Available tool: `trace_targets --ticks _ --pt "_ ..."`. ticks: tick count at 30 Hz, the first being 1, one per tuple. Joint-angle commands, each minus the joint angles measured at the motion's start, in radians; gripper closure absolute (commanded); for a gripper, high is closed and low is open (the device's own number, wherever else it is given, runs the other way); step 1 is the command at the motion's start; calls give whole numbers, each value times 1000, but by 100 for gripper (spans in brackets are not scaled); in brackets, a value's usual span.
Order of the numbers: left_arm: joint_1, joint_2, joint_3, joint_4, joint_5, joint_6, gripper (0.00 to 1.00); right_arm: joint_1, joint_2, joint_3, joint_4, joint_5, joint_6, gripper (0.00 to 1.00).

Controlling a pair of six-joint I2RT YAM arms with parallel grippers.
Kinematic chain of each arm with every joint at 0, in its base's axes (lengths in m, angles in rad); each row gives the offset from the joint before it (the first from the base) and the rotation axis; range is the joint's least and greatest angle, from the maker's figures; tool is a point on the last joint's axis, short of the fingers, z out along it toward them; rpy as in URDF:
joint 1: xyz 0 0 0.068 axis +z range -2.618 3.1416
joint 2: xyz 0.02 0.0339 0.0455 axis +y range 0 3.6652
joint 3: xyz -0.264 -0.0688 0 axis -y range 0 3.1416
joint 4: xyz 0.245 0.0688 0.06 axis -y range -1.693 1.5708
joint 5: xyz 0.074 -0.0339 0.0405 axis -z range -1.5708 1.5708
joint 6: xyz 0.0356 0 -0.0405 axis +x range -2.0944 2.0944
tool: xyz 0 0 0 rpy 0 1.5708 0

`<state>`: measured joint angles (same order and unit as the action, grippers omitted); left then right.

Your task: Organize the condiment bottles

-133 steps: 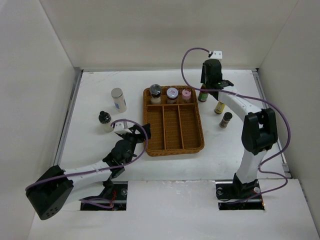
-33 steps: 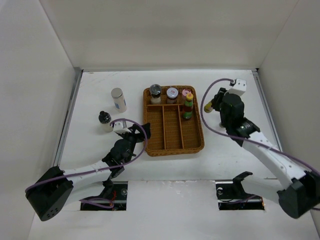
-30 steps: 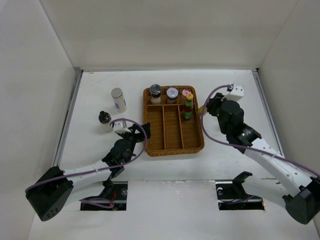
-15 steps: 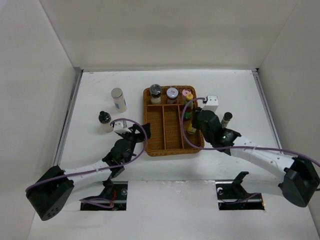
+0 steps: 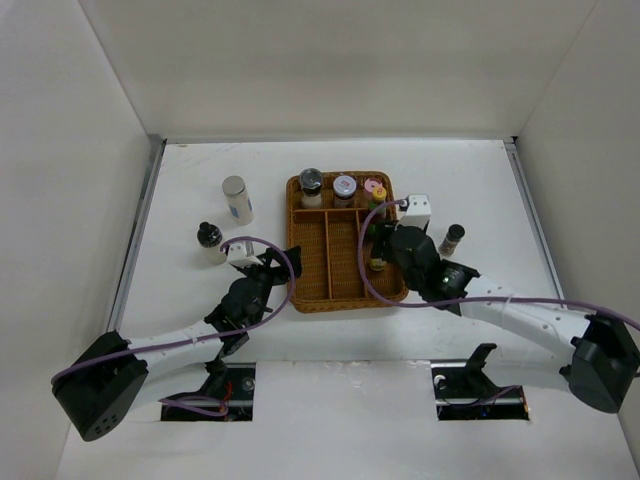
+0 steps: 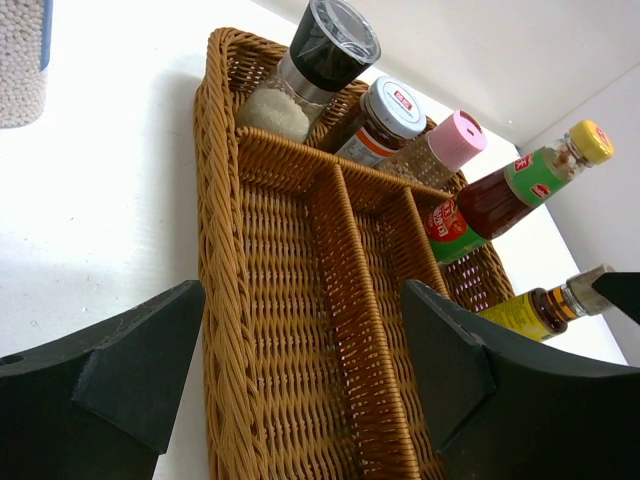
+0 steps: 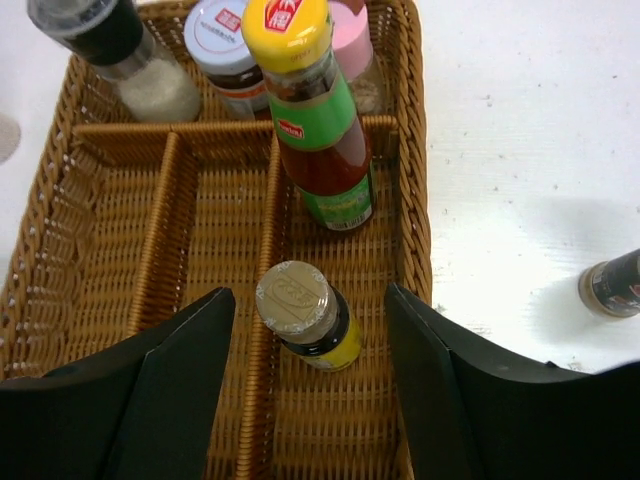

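Condiment bottles (image 5: 344, 188), eight counted: five stand inside the wicker tray (image 6: 213, 250) and three on the table (image 5: 200, 160) outside it. The tray has one cross bay at its far end and three long bays (four compartments in all). Over the right long bay hangs the right gripper (image 7: 308, 292), jaws spread with a gap on either side of the brown yellow-labelled bottle (image 7: 305, 315). That bottle stands on its own base on the weave and so is not gripped; the wide stance would let the fingers clear its cap on lifting away. Low by the tray's near-left corner sits the left gripper (image 6: 302, 288), jaws likewise wide apart and empty, apparently kept clear of the other arm. In descending size: one white cylinder (image 5: 237, 200), left of the tray on the table; one green-labelled bottle (image 7: 320, 140), at the far end of the right long bay, just beyond the brown one. One black-lidded grinder (image 6: 310, 65), one grey-lidded jar (image 7: 222, 45) and one pink-lidded jar (image 6: 440, 150) are ranked side by side in the cross bay, which suits their short bodies. Two other bottles remain on the table, one black-capped bottle (image 5: 209, 240) to the left and one dark bottle (image 5: 452, 238) to the right.
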<state>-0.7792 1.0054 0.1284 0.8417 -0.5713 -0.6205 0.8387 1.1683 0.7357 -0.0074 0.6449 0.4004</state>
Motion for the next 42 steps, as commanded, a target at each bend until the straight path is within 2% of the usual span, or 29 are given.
trace_targets --ticks 1,4,6,9,10,11,14,17,21,23,28,30,32,36,38,42 --pt "1 -1 13 57 10 -13 21 7 -80 -12 46 32 5 30" --pt "5 -1 11 57 10 -13 21 -37 -203 -54 46 42 15 27" --pt "4 2 13 57 10 -13 21 -123 -281 -103 53 44 29 27" --pt "-2 9 17 57 10 -13 21 -322 -274 -148 35 24 70 40" --pt "-2 10 17 57 10 -13 21 -379 -244 -150 17 12 80 40" --pt "-2 10 17 57 10 -13 21 -420 -207 -147 8 15 83 40" --pt "-1 4 16 57 10 -15 21 -511 -110 -148 50 35 78 26" --pt "-2 2 14 57 10 -15 21 -562 -24 -127 83 22 48 21" --pt "-7 10 17 57 10 -16 21 -565 62 -82 95 -16 43 21" --pt "-9 10 17 57 11 -16 21 -571 97 -71 115 -25 44 24" --pt "-4 7 16 57 11 -18 21 -599 160 -70 191 -21 40 45" --pt "-4 7 16 57 13 -19 21 -594 154 -73 208 -1 28 58" --pt "-5 10 16 57 13 -19 21 -576 114 -78 199 47 14 64" --pt "-8 12 17 57 14 -21 21 -470 -74 -88 124 159 -46 66" --pt "-9 9 17 57 16 -22 21 -378 -223 -58 28 219 -61 66" --pt "-2 10 17 57 16 -24 21 -180 -354 69 -120 275 -72 67"
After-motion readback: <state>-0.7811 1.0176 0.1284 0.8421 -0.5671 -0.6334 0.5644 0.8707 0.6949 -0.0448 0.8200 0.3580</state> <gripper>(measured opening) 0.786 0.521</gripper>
